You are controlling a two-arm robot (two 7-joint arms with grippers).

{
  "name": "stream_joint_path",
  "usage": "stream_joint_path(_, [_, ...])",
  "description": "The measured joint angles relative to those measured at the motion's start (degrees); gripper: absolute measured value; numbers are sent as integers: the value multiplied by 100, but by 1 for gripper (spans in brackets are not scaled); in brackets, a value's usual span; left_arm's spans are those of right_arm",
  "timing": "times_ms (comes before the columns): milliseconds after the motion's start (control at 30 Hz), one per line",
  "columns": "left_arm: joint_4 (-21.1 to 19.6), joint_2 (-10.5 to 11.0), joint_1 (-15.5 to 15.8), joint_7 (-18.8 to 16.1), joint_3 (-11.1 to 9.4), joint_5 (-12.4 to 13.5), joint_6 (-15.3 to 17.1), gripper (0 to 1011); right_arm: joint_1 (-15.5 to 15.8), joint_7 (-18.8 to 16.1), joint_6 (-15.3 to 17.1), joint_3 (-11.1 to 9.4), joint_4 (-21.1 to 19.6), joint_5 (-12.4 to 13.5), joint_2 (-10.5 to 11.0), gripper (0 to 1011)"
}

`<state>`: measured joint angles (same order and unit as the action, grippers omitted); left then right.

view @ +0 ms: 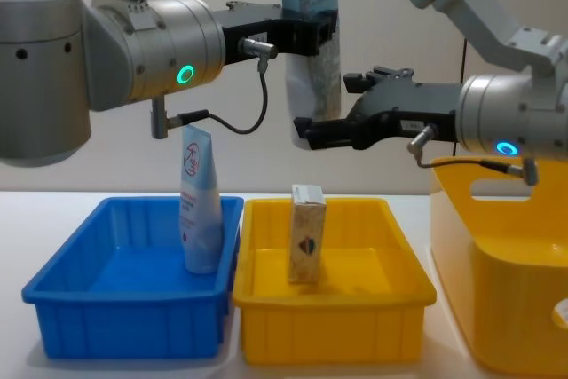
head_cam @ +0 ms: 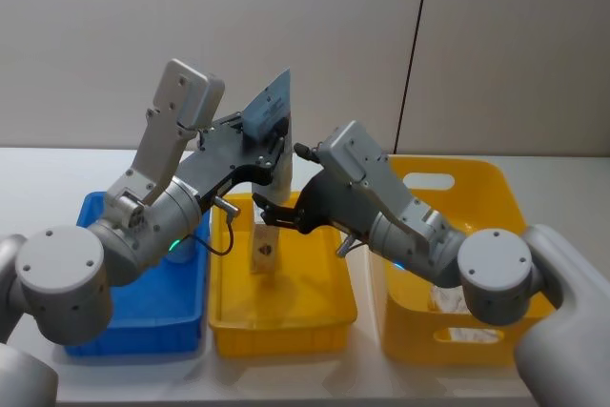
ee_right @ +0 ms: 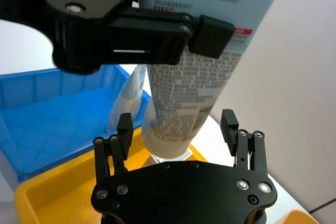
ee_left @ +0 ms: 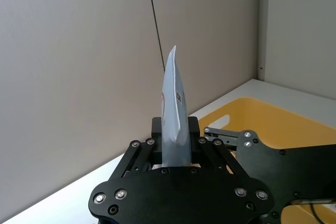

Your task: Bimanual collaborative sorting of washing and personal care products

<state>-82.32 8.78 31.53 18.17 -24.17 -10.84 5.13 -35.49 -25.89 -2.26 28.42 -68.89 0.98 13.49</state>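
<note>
Right up close, the right gripper [ee_right: 178, 129] hangs with fingers spread wide, the cap end of the tube [ee_right: 194, 87] sitting between them but not yet touched. Above it, the left gripper [view: 306, 37] is clamped on the tube's upper half, holding it upright in mid-air over the yellow tray [view: 408, 286]. This looks like a handover, left to right!

To do it well, I'd say the right gripper should close squarely on the lower body, clear of the left fingers, and the left should let go only once that hold is firm; the tube is soft and could buckle or slip if squeezed near the cap.

Down below, a carton [view: 307, 232] stands upright in the yellow tray, and a second tube [view: 201, 210] leans against the wall of the blue tray [view: 53, 295] next to it. The yellow tub [view: 532, 246] waits on the robot's right, with something pale lying in its bottom, too unclear to name. All sits on a white table [head_cam: 38, 173], with plain grey wall panels [head_cam: 286, 26] behind.
</note>
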Motion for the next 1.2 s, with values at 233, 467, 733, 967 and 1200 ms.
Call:
stream_joint_path(233, [-42, 4, -35, 13, 5, -31, 0, 242, -145, 7, -50, 44, 231, -8, -115, 1000])
stream_joint_path(467, [-56, 4, -65, 14, 9, -54, -22, 242, -250, 19, -114, 48, 413, 13, -220, 1000])
stream_joint_path(733, [-65, 1, -81, 14, 14, -69, -43, 242, -319, 30, -151, 49, 536, 52, -292, 863])
stream_joint_path(967, [-70, 1, -88, 12, 18, -75, -58, 242, -356, 32, -171, 50, 601, 69, -332, 664])
stream_joint_path(1200, [-72, 2, -93, 8, 18, -78, -60, 242, -378, 39, -183, 46, 631, 83, -349, 505])
